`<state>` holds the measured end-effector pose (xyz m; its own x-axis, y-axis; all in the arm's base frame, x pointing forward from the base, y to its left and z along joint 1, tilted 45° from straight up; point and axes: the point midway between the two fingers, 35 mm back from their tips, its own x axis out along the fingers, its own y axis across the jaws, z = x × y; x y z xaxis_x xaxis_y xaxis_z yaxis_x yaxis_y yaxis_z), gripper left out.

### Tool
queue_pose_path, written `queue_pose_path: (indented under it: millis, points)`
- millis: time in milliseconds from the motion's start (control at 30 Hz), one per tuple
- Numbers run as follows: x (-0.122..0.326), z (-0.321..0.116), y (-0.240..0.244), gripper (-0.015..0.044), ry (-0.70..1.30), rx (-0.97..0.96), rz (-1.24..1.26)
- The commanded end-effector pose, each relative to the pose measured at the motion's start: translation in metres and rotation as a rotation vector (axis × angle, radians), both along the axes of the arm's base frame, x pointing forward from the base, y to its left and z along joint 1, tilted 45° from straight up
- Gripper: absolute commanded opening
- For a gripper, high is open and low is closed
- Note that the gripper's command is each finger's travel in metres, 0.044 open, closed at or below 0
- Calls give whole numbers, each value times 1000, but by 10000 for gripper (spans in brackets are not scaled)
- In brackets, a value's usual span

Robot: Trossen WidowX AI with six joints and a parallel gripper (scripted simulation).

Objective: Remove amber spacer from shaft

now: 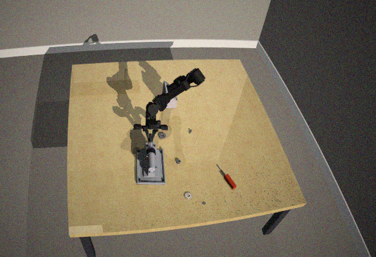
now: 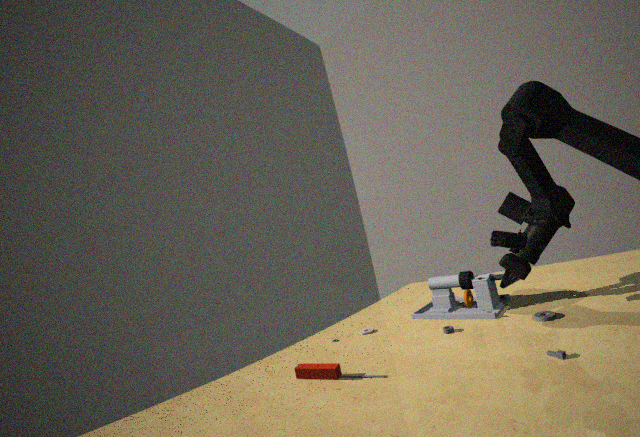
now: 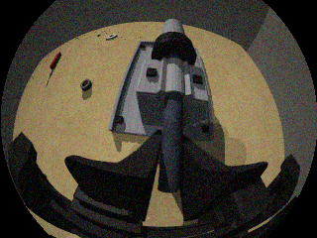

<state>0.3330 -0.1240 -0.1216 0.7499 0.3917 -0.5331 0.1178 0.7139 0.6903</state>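
My gripper (image 1: 150, 141) (image 2: 503, 282) (image 3: 167, 135) is shut on the dark shaft (image 2: 496, 276) (image 3: 171, 154), whose free end shows between the fingers in the wrist view. The shaft runs through the grey upright block (image 2: 485, 295) towards the light grey housing cylinder (image 1: 151, 162) (image 2: 442, 282). A wide black ring (image 1: 150, 150) (image 2: 465, 279) (image 3: 173, 47) sits at the cylinder's near end, beside the upright block. The amber spacer (image 2: 468, 298) is upright below the black ring, between the supports. Whether it touches the base is too small to tell. Other spacers cannot be made out.
The fixture's grey base plate (image 1: 151, 183) (image 2: 422, 315) rests on the table. Beside it lie a dark nut (image 1: 177, 160) (image 2: 448, 329) (image 3: 86, 84), a grey ring (image 1: 161, 134) (image 2: 544, 316) and a bolt (image 1: 190, 130) (image 2: 556, 354). Farther off are a pale washer (image 1: 188, 195) and a red-handled screwdriver (image 1: 230, 181) (image 2: 317, 371).
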Motion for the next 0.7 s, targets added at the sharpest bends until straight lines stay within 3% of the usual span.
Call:
queue_pose_path:
  millis: [0,667]
  points:
    - [3,0,-1,0,-1,2,-3]
    - [9,0,-2,0,-1,2,-3]
